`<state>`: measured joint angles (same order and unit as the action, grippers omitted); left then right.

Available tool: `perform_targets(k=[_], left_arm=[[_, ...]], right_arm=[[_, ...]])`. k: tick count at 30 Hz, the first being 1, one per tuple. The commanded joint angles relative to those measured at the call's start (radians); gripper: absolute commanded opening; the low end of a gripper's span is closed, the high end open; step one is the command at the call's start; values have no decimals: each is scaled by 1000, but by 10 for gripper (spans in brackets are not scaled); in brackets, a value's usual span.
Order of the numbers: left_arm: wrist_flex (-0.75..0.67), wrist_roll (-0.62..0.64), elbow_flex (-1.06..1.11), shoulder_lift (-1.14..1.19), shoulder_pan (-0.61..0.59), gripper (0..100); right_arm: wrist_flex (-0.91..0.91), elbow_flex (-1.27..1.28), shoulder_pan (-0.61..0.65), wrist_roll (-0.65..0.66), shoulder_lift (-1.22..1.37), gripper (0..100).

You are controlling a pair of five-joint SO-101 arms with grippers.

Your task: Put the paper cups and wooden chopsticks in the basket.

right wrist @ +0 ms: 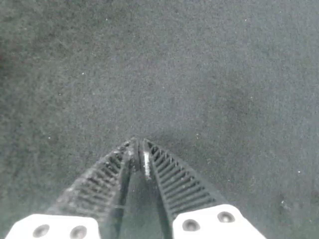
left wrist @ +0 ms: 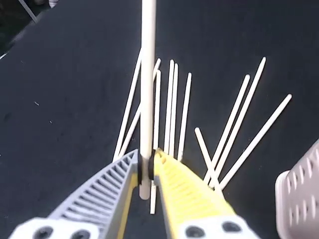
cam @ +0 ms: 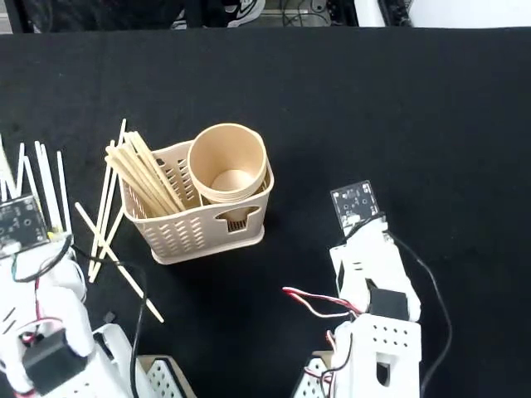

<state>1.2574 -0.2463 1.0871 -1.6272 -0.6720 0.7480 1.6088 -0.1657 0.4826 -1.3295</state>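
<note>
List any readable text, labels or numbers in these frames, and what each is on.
No readable text.
Circuit board on the right arm: tiny marks, too small to read.
Circuit board on the left arm: likewise too small to read.
Basket, paper cups, chopsticks: no print visible.

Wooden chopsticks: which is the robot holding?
The pale wooden chopstick pinched in the left gripper; the other chopsticks lie on the black table or lean in the beige basket.

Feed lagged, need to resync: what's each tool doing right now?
Left tool: closed on one wooden chopstick.
Right tool: closed, holding nothing.
</note>
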Motion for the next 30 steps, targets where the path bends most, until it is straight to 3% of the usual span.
perform_targets(k=[1,8,15,20,27,30], left_arm=[[-11,74,-12,-26,5,29],[-176,316,-45,-37,50,29],[-431,468,-56,-37,489,28],[-557,474,19,-35,682,28],[-618,465,191,-35,717,38],[-529,474,163,-35,708,137]], right_arm=[[-9,-4,-8,8,-13,15],[-9,-4,-8,8,-13,15],[-9,-4,-9,8,-13,15],[-9,-4,-11,8,-13,15],[-11,-4,-11,8,-13,15],[-11,-5,-11,8,-13,15]])
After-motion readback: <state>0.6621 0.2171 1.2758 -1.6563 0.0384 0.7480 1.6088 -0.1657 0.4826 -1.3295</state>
